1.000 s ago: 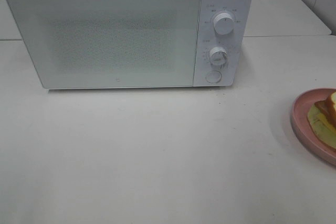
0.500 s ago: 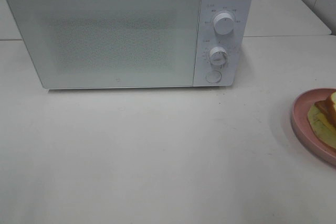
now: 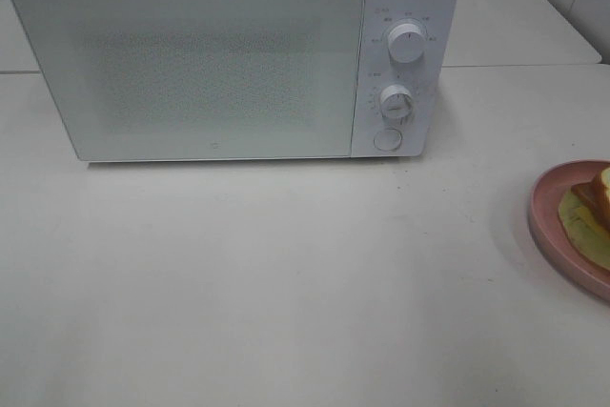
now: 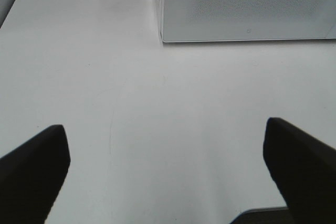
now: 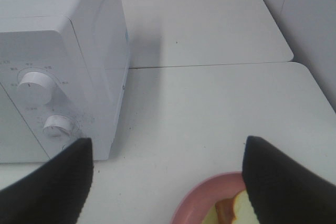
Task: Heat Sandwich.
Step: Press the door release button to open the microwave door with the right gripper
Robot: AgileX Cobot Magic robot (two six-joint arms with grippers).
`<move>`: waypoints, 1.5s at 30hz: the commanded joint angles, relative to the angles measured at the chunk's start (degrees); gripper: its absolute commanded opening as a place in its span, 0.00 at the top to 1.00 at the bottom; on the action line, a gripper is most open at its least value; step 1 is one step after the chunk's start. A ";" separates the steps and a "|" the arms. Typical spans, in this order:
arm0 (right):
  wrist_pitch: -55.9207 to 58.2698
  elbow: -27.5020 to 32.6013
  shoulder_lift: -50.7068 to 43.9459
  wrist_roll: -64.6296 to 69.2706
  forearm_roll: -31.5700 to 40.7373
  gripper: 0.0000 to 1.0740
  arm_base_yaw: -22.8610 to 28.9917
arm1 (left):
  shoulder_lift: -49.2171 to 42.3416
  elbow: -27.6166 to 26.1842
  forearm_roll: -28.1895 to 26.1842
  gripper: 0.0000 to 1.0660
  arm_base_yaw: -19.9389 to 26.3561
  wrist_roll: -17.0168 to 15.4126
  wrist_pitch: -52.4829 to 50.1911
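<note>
Task not started: microwave [image 3: 219, 64] door shut, sandwich [image 3: 599, 195] on pink plate [image 3: 539, 216] on worktop [image 3: 286, 283]. Left gripper [image 4: 165, 140] and right gripper [image 5: 168, 156] jaws spread, empty. Opening, loading and heating all remain.

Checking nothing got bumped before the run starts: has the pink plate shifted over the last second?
No. The pink plate keeps the same spot right of the microwave, still cut by the view's right edge.
</note>
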 commanded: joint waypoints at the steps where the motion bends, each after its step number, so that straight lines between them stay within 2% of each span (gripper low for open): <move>1: -5.90 -0.46 3.09 0.40 -0.11 0.30 0.23 | -0.29 0.11 0.06 0.10 0.17 -0.34 -0.17; 8: -14.04 0.23 8.37 0.23 -0.11 0.30 0.23 | -0.29 0.11 0.06 0.10 0.17 -0.34 -0.17; 12: -23.03 3.72 10.54 -0.46 -0.06 0.30 0.23 | -0.29 0.11 0.06 0.10 0.17 -0.34 -0.17; 17: -29.97 7.96 12.15 -4.30 3.61 0.30 0.23 | -0.29 0.11 0.06 0.10 0.17 -0.34 -0.17; 21: -39.82 13.24 12.43 -8.59 11.86 0.30 0.92 | -0.29 0.11 0.06 0.10 0.17 -0.29 -0.17; 23: -41.25 14.04 12.43 -9.57 13.64 0.30 1.72 | -0.29 0.11 0.06 0.10 0.17 -0.29 -0.17; 25: -43.14 15.18 12.49 -11.63 16.04 0.30 3.90 | -0.29 0.11 0.06 0.10 0.17 -0.29 -0.17; 26: -44.52 15.87 13.01 -14.15 18.39 0.30 6.82 | -0.29 0.11 0.06 0.10 0.17 -0.29 -0.17; 27: -44.52 15.87 13.01 -14.15 18.39 0.30 6.82 | -0.29 0.11 0.06 0.10 0.17 -0.29 -0.17; 30: -47.10 16.27 15.47 -18.45 22.92 0.30 12.49 | -0.29 0.11 0.06 0.10 0.17 -0.29 -0.17; 31: -47.10 16.27 15.47 -18.45 22.92 0.30 12.49 | -0.29 0.11 0.06 0.10 0.17 -0.29 -0.17; 34: -49.96 16.27 18.05 -21.26 25.55 0.30 17.07 | -0.29 0.11 0.06 0.10 0.17 -0.29 -0.17; 35: -52.48 16.27 19.71 -22.75 28.71 0.30 20.34 | -0.29 0.11 0.06 0.10 0.17 -0.29 -0.17; 37: -53.80 16.27 20.45 -23.26 30.31 0.30 21.66 | -0.29 0.11 0.06 0.10 0.17 -0.29 -0.17; 39: -57.30 16.27 23.49 -25.38 34.95 0.30 26.24 | -0.29 0.11 0.06 0.10 0.17 -0.29 -0.17; 41: -58.67 16.27 24.64 -26.01 36.73 0.30 27.96 | -0.29 0.11 0.06 0.10 0.17 -0.29 -0.17; 45: -64.80 16.16 29.68 -28.13 44.29 0.30 35.64 | -0.29 0.11 0.06 0.10 0.17 -0.29 -0.17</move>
